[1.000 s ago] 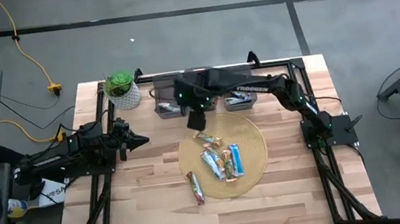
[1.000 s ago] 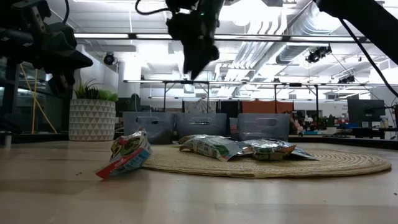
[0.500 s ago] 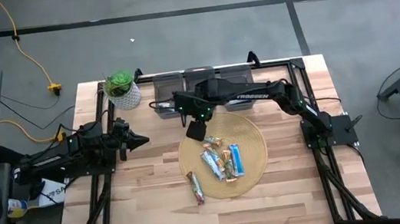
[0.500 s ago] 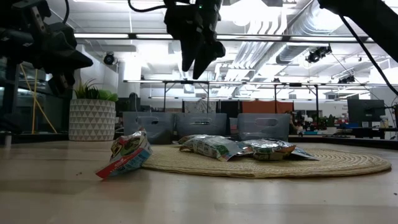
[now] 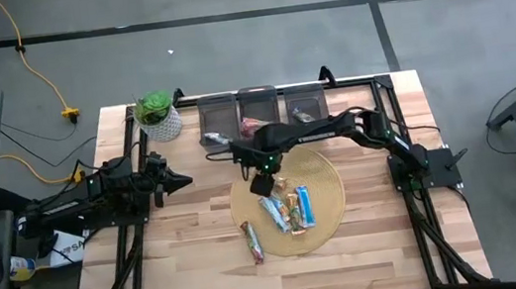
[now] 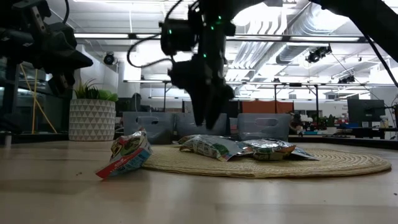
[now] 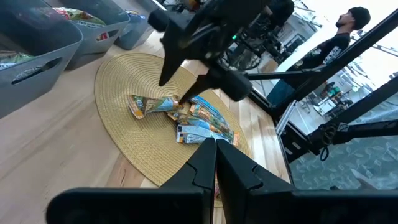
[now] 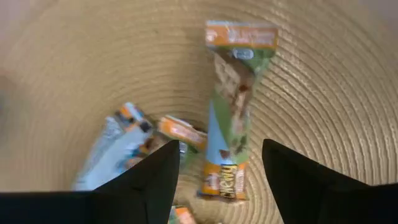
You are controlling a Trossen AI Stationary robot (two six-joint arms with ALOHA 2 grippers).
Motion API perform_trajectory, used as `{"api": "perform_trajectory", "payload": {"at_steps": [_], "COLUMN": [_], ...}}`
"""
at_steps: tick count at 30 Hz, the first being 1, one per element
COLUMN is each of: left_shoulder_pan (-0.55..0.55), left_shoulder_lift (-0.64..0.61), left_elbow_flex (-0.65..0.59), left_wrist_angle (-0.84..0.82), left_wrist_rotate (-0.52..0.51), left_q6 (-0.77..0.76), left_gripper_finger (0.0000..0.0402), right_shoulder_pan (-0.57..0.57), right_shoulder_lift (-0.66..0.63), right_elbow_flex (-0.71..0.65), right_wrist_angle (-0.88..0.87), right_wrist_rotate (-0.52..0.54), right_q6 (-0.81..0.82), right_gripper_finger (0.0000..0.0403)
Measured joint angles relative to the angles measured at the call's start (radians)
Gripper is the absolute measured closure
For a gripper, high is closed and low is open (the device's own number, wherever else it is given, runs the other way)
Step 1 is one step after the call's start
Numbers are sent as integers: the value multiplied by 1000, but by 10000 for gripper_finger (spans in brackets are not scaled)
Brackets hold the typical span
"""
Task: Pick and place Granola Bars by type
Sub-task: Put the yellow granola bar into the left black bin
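Granola Bars (image 5: 286, 208) remain clustered on the round woven mat (image 5: 326, 172). Right gripper (image 5: 264, 179) fingers (image 8: 140, 180) are spread, empty, above the green-and-orange bar (image 8: 230, 109). Far grey bins (image 5: 259, 109) hold some bars; one (image 5: 252, 242) lies on the table (image 5: 194, 263). Left gripper (image 5: 179, 182) waits left, closed.

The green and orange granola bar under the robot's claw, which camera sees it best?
The right wrist view: the green and orange granola bar lies between the open right gripper fingers. High view shows a speck; left wrist view a small shape; low view hides it.
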Motion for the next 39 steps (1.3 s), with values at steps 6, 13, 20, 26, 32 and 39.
{"api": "perform_trajectory", "payload": {"at_steps": [6,13,20,26,32,39], "left_shoulder_pan": [0,0,0,0,0,0], "left_shoulder_lift": [0,0,0,0,0,0], "left_elbow_flex": [0,0,0,0,0,0], "left_wrist_angle": [0,-1,-8,-22,-32,-32], "left_wrist_rotate": [0,0,0,0,0,0], "left_q6": [0,0,0,0,0,0], "left_gripper_finger": [392,392,392,392,392,392], "right_shoulder_pan": [-4,-4,-2,-2,-2,-2], "right_shoulder_lift": [-1,-6,-9,-7,-5,-5], "right_elbow_flex": [-107,-184,-208,-210,-210,-197], "right_wrist_angle": [100,197,233,236,236,230], "right_wrist_rotate": [-15,-31,-21,12,27,23], "right_q6": [3,44,71,68,70,71], "right_gripper_finger": [189,189,204,247,292,327]}}
